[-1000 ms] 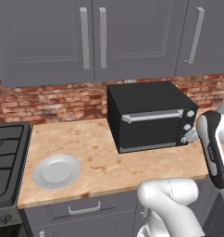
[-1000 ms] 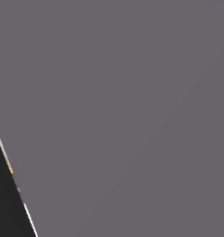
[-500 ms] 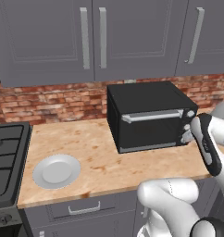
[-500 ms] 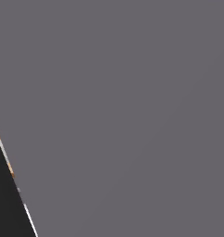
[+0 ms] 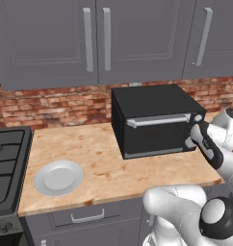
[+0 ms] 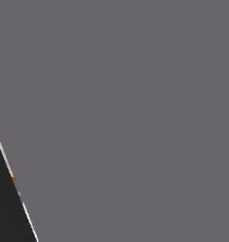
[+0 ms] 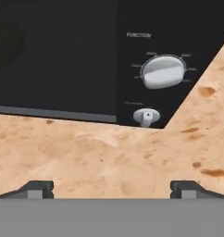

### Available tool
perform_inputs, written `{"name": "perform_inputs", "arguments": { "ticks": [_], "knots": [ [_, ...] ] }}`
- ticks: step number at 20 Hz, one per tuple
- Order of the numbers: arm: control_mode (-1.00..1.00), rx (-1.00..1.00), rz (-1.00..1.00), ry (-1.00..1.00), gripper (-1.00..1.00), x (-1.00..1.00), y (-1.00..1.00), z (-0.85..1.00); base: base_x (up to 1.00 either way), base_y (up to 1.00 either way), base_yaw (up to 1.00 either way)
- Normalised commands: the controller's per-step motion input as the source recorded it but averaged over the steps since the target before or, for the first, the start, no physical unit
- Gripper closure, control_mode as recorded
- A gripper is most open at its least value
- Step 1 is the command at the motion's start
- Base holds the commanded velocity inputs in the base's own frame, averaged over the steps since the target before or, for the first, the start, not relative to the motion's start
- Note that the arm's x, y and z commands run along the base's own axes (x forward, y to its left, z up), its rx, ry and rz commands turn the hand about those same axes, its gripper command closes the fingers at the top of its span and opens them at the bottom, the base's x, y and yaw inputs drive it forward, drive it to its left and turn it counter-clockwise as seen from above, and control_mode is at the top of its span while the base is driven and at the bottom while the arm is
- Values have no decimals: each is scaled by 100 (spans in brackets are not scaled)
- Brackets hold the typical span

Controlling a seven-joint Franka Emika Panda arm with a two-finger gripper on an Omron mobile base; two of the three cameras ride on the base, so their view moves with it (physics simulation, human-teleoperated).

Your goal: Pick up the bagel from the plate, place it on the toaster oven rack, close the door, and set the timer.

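Note:
The light-grey plate (image 5: 59, 177) lies bare on the wooden counter's left part. The bagel is hidden from view. On the black toaster oven (image 5: 152, 103) the door (image 5: 154, 137) stands shut, its silver bar handle (image 5: 159, 120) across the top, so the toaster oven rack is hidden behind it. My gripper (image 5: 194, 135) hovers at the oven's front right corner, in front of the knob column. In the hand view the gripper (image 7: 112, 187) is open and holds nothing. Its fingertips (image 7: 37, 189) are spread wide above the counter. A large white knob (image 7: 162, 71) and a small one (image 7: 146, 116) are ahead.
A black stove (image 5: 7, 163) borders the counter (image 5: 99, 153) on the left. Grey wall cabinets (image 5: 97, 38) hang above a brick backsplash (image 5: 56, 103). A flat grey surface (image 6: 135, 118) blocks the right base view.
My arm has swung left, bringing the hand closer to the oven's knob column. The jaws stay open. Plate and oven have not moved.

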Motion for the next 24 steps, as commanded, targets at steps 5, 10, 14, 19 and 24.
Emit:
{"name": "perform_inputs", "arguments": {
  "ticks": [5,10,14,19,24],
  "knots": [
    [-100,0,-3,0,-100,46,-23,-38,0,0,0],
    [-100,0,-3,0,-100,28,-24,-30,0,0,0],
    [-100,0,-1,0,-100,27,-14,-12,0,0,0],
    [-100,0,0,1,-100,34,-13,-12,0,0,0],
    [-100,0,0,3,-100,23,-19,-25,0,0,0]
  ]
}}
